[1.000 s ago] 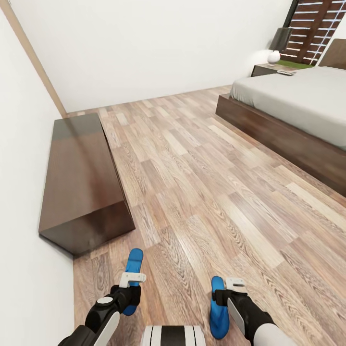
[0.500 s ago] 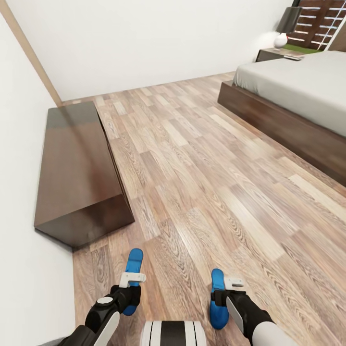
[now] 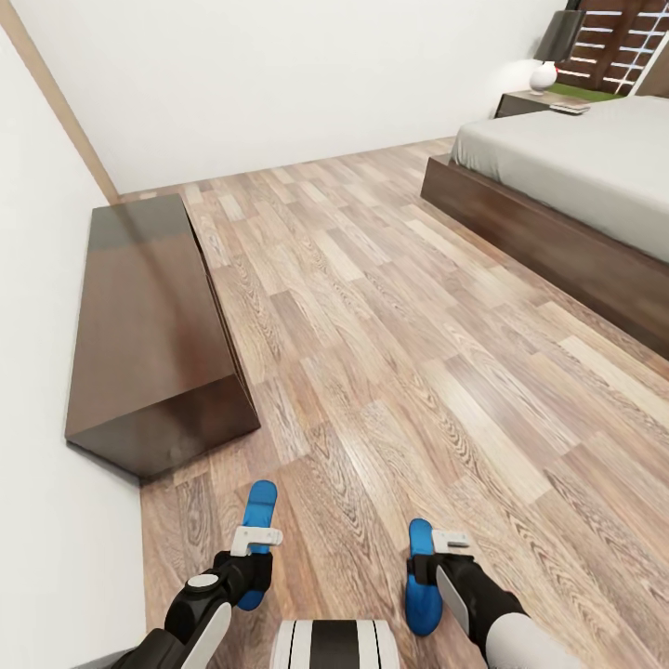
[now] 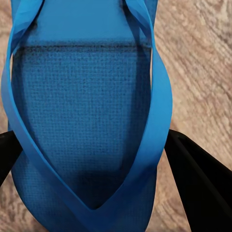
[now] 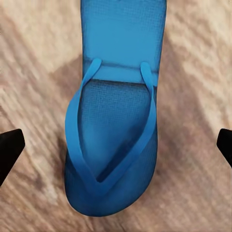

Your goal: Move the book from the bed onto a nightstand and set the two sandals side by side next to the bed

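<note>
Two bright blue sandals lie low over the wood floor in front of me. My left gripper (image 3: 253,560) is shut on the left sandal (image 3: 259,506), and in the left wrist view that sandal (image 4: 87,121) fills the gap between the black fingers (image 4: 200,186). My right gripper (image 3: 429,565) hangs open over the right sandal (image 3: 419,595), its fingertips (image 5: 9,150) standing wide of that sandal (image 5: 116,125). The bed (image 3: 576,158) is far off at the right. Beyond it, the nightstand (image 3: 522,102) carries a thin flat item (image 3: 569,108), too small to tell whether it is the book.
A long low dark bench cabinet (image 3: 149,316) stands against the white wall on the left. A lamp (image 3: 548,51) sits on the nightstand. Open plank floor (image 3: 390,325) stretches between the cabinet and the bed's dark frame (image 3: 530,232).
The whole picture shifted in the first half second, so the camera moved. The left gripper and the left sandal keep their places relative to each other.
</note>
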You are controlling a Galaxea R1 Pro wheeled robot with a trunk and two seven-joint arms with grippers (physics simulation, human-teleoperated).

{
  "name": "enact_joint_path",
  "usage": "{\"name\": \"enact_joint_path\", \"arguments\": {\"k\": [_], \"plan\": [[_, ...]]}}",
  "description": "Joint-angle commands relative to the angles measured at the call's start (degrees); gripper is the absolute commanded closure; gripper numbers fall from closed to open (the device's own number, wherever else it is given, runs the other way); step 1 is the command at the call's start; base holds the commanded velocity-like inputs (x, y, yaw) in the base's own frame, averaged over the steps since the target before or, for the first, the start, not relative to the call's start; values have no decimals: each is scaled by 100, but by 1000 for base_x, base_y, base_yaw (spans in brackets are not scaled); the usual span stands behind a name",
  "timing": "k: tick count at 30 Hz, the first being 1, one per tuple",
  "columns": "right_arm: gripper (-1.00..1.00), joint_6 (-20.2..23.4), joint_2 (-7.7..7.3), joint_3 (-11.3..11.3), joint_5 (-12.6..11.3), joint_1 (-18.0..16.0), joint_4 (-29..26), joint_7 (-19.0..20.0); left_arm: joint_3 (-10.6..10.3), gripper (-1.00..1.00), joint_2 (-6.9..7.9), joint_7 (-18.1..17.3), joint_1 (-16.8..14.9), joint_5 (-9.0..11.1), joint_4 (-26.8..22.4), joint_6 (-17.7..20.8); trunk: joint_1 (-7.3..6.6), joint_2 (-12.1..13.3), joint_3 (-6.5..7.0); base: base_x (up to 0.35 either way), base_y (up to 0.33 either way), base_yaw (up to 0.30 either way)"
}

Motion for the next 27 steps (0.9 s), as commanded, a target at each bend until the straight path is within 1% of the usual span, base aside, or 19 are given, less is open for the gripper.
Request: {"name": "enact_joint_path", "arguments": {"k": [1,7,15,22,27], "plan": [[-100,35,8,-35,36,-9,-12,-2,-17,100,7,57,-4,59,-7,12,-1,-2,-4,0,0,0],[-100,38,13,-35,36,-58,-8,-2,-17,100,7,56,-4,60,-7,12,-1,-2,-4,0,0,0],[-100,46,33,-31,36,-118,-5,-2,-17,100,7,61,-4,58,-7,12,20,-12,-181,0,0,0],[-100,48,40,-27,36,-226,-4,-9,-17,100,7,57,-4,60,-7,12,20,-12,-181,0,0,0],[-100,152,47,-22,36,-303,-4,-195,-17,100,7,56,-4,60,-7,12,20,-12,-181,0,0,0]]}}
